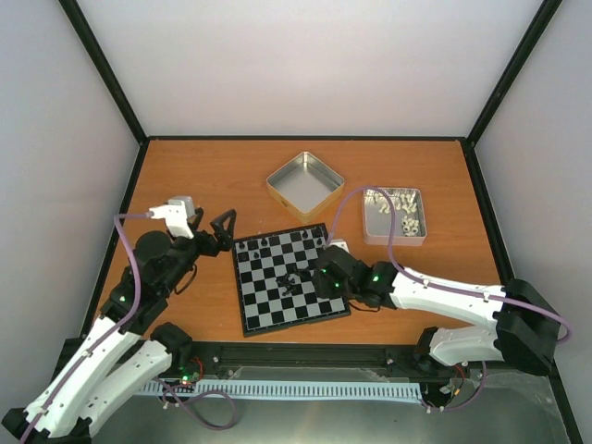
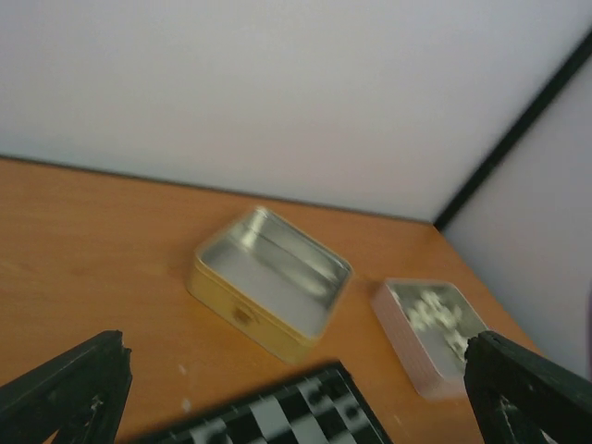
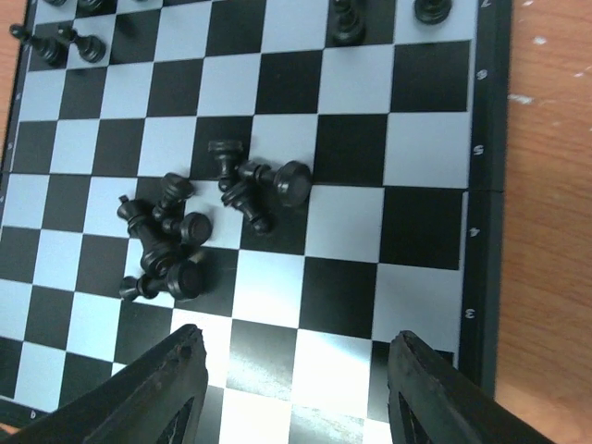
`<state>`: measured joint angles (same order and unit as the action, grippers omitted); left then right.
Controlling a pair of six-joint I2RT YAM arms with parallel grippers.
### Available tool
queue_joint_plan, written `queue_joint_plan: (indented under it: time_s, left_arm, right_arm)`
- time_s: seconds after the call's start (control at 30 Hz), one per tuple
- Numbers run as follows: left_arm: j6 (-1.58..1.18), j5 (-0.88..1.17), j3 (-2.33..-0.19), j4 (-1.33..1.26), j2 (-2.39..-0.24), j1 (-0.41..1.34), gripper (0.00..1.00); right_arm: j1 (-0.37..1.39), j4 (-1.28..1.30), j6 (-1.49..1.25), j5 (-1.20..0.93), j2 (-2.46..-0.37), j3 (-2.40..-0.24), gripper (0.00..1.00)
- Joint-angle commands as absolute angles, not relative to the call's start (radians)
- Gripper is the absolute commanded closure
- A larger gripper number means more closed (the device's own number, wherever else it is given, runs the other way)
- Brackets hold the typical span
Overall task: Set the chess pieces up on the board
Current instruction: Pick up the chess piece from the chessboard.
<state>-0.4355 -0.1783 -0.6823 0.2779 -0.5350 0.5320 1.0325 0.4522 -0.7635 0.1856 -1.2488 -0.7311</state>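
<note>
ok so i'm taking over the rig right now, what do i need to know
Left gripper: open, empty, hovering off the left side of the board.
Right gripper: open, empty, low over the board's near rows.
Done: a few chess pieces stand on the far rows.
Left: a heap of black pieces lies toppled mid-board and needs standing up and placing.
</note>
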Motion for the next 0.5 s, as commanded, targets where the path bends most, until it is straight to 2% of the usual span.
queue_joint_plan:
  time_s: [0.0,0.17,0.33,0.47]
  left_arm:
    - [-0.618,0.073,-0.624,0.345,-0.565,0.526,0.0]
    - [-0.74,0.118,-0.516,0.315,-0.563,0.526,0.03]
    - [-0.738,0.103,-0.488,0.305,-0.565,0.526,0.08]
    - [-0.702,0.102,-0.464,0.289,-0.568,0.526,0.12]
  right_arm:
    - [1.028,0.33,-0.757,0.118,-1.242,-0.697,0.46]
    - [1.028,0.307,-0.764,0.085,-1.326,-0.749,0.49]
    - [1.027,0.338,-0.738,0.153,-1.42,-0.818,0.66]
    - [1.009,0.399,-0.725,0.227,-1.483,-0.877,0.69]
